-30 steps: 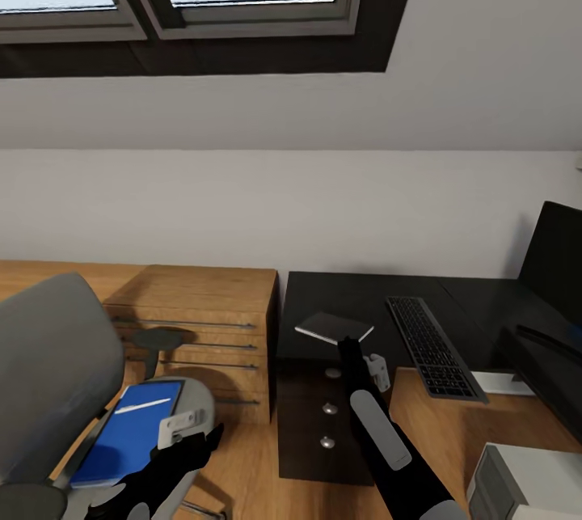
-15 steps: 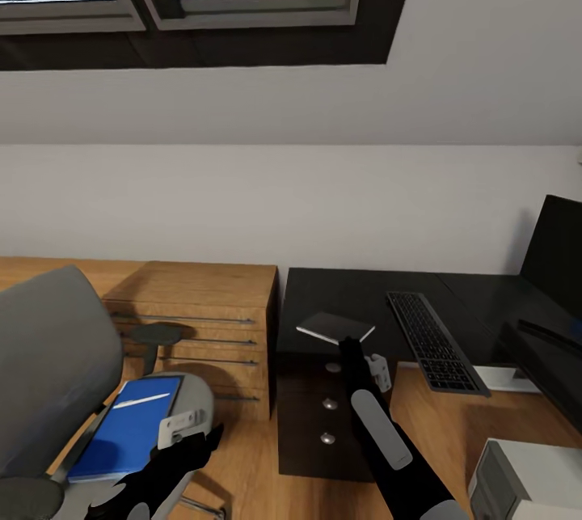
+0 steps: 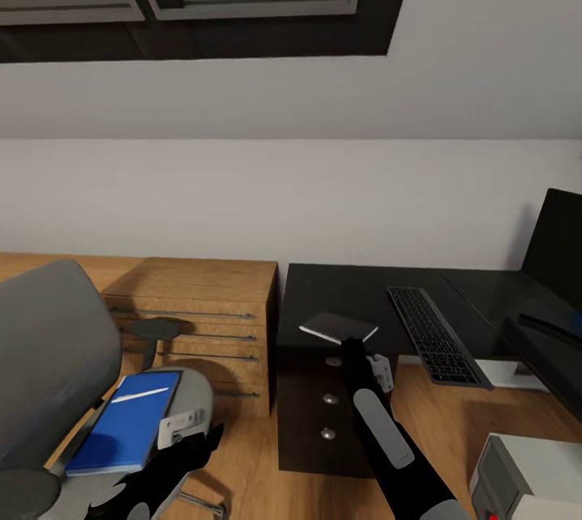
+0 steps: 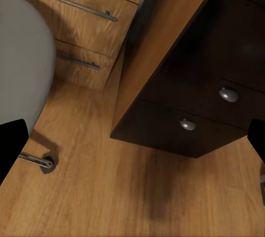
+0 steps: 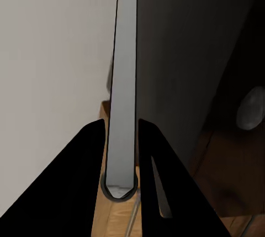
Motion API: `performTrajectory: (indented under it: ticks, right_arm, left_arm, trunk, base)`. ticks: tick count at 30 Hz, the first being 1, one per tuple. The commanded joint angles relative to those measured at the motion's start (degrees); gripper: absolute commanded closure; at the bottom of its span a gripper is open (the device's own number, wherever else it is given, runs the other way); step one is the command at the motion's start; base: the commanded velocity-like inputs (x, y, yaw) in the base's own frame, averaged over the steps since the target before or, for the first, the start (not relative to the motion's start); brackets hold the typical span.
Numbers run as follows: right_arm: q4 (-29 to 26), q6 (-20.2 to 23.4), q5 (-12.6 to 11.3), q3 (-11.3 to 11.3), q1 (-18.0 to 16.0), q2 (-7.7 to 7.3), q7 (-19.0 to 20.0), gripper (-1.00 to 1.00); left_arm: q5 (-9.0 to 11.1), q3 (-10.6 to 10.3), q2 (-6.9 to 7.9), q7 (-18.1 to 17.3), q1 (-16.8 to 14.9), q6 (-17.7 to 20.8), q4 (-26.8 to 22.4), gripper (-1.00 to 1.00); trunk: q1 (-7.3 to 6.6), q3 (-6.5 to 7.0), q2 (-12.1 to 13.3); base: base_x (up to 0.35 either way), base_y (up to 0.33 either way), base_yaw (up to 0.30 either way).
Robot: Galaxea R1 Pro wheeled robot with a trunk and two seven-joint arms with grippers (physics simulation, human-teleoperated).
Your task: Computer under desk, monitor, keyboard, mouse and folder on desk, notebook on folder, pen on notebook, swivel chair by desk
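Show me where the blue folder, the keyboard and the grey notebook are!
folder (image 3: 125, 423), head view, middle of its blue cover.
keyboard (image 3: 435, 334), head view, middle of its black keys.
notebook (image 3: 337, 327), head view, middle of its grey top.

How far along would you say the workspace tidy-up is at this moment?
Done: the keyboard and monitor are on the desk, and the computer is on the floor. In hand: the right gripper clamps the notebook. Left: the folder lies on the swivel chair, and the left gripper is open.
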Motion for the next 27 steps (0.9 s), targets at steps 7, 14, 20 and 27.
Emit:
performTrajectory:
  ticks: [7,14,20,27]
  right_arm:
    - [-0.1,-0.4,-0.5,0.0,0.0,-0.02,0.0,1.0]
    - [-0.1,-0.4,-0.5,0.0,0.0,-0.02,0.0,1.0]
    - [-0.1,-0.4,-0.5,0.1,0.0,-0.02,0.0,1.0]
    - [-0.3,-0.5,-0.4,0.0,0.0,-0.07,0.1,1.0]
  left_arm:
    - [0.6,-0.1,0.05,0.6,0.0,0.2,-0.1,-1.0]
    - [0.6,-0.1,0.05,0.5,0.0,0.2,-0.1,-1.0]
    - [0.6,-0.1,0.05,0.5,0.0,0.2,-0.1,-1.0]
    - [0.6,-0.1,0.05,0.3,0.0,0.2,-0.1,-1.0]
  trunk:
    - [1.55,-1.31,-2.9]
    - [1.55,-1.31,-2.9]
    - [1.55,-1.31,-2.9]
    - [1.55,-1.31,-2.9]
  base:
    - [0.0,0.0,0.0]
    - [0.0,0.0,0.0]
    - [0.0,0.0,0.0]
    - [0.0,0.0,0.0]
